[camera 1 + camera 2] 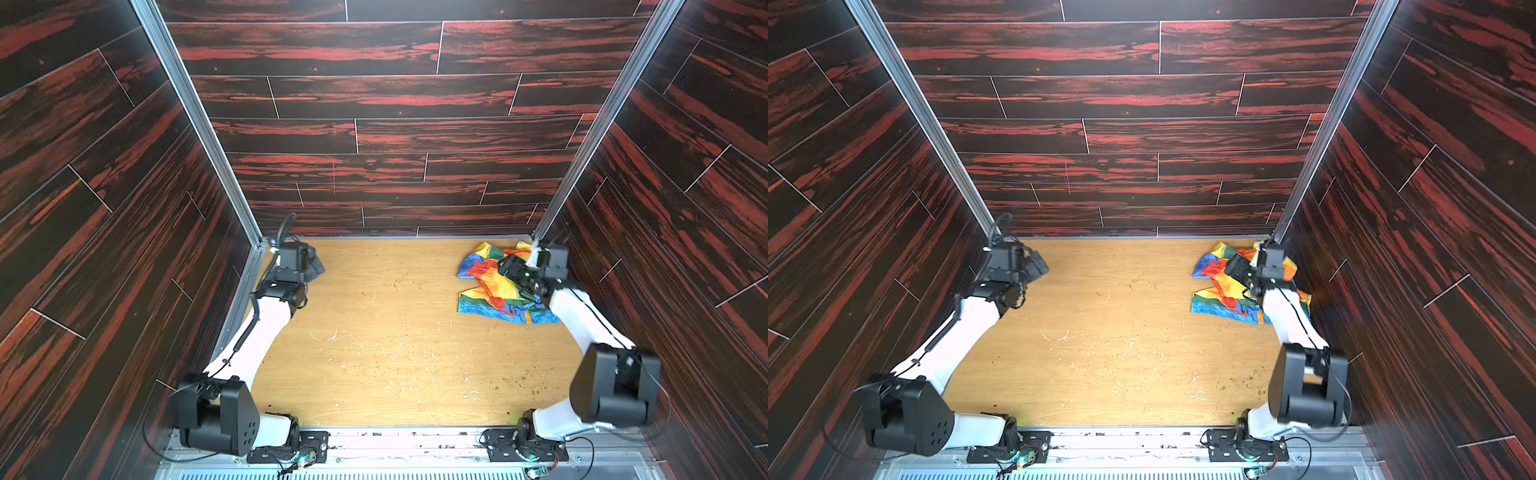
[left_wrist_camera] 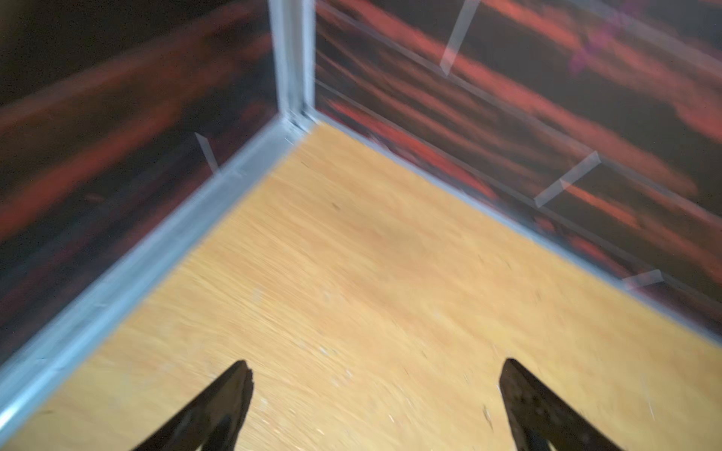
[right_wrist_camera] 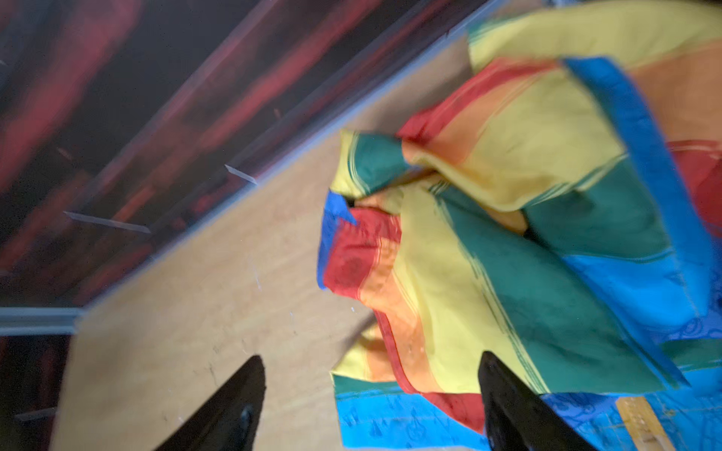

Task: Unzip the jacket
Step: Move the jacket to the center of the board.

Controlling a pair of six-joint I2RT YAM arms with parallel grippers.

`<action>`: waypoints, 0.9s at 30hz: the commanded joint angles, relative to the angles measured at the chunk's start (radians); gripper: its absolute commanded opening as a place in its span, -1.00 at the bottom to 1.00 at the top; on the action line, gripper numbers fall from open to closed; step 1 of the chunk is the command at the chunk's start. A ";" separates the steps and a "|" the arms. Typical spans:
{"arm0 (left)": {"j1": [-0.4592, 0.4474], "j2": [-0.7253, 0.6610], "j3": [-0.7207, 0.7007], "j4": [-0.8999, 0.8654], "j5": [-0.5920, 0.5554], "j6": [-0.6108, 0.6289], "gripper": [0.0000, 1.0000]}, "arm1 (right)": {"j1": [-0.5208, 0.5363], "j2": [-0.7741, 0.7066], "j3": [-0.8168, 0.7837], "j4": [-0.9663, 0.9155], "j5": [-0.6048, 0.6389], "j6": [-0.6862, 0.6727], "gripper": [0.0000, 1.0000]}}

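While the left gripper (image 1: 312,262) hangs with its jaws spread wide and nothing between them, only bare table (image 1: 395,332) lies under it, and the jacket (image 1: 484,272) sits well apart from it, across the table near the far corner on the other arm's side. That jacket is a crumpled heap of yellow, green, blue and red folds, directly below and ahead of the right gripper (image 1: 510,268). In the right wrist view the right gripper (image 3: 369,363) shows its jaws apart, one finger over bare wood and the other over the cloth, with the heap's rumpled edge between them; whether either finger touches the cloth I cannot tell. No zipper can be picked out in any view, so the step in hand looks like a first pinch to pull the heap out and spread it. To do that well, the right gripper should come down on one raised fold at the edge beneath it, not on several layers, and close firmly, since thin shiny cloth is likely to slip. A slow, low drag toward the middle would then bring the jacket within the left gripper's reach, so one can pin the cloth while the other works the zipper.
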 commanded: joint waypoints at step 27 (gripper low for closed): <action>-0.172 0.158 0.091 -0.026 0.090 -0.017 1.00 | 0.255 0.414 0.310 -0.528 0.369 -0.345 0.58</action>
